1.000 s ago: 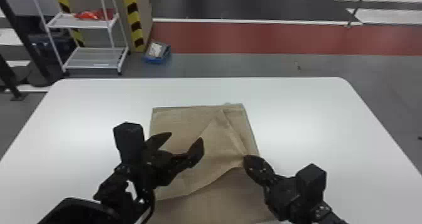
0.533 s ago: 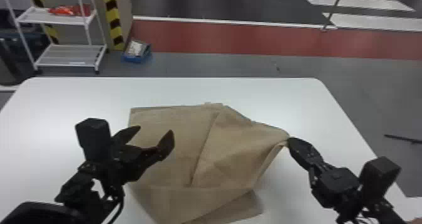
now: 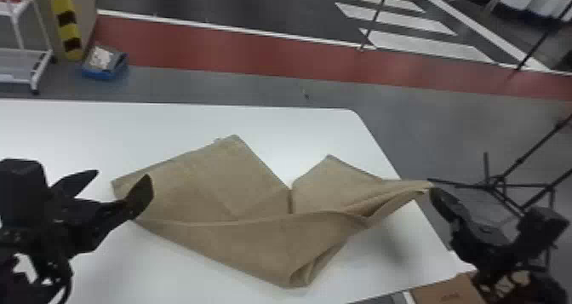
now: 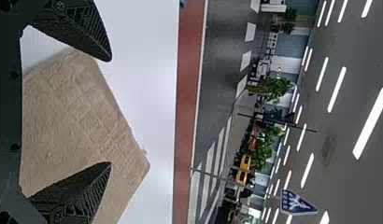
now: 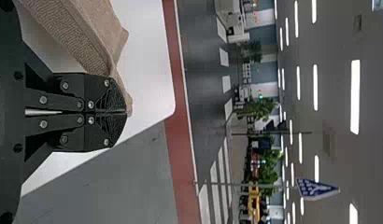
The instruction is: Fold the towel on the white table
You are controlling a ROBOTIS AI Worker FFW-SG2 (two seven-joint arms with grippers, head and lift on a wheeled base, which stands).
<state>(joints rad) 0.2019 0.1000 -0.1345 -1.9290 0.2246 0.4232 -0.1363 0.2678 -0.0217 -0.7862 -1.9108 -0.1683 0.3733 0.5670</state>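
In the head view my right gripper (image 3: pixel 432 191) is at the white table's right edge, shut on a pulled-out end of the tan towel (image 3: pixel 238 239). The right wrist view has the gripper (image 5: pixel 126 112) with its fingers together and towel cloth (image 5: pixel 87 32) pinched at their tips. The towel lies skewed and creased across the table (image 3: pixel 298 124), its right part lifted toward that gripper. My left gripper (image 3: pixel 121 184) stands open by the towel's left corner in the head view. Towel cloth (image 4: pixel 77 121) lies beyond the parted fingers of the left gripper (image 4: pixel 110 112) in the left wrist view.
A brown cardboard box (image 3: pixel 447 289) sits by the table's near right corner. Black stand legs (image 3: pixel 502 184) are on the floor to the right. Behind the table at left are a white shelf rack (image 3: pixel 25 64) and a blue bin (image 3: pixel 104 64).
The right gripper has moved far to the right, dragging the towel's end along and turning the cloth askew. The head view has swung rightward. The left gripper remains open.
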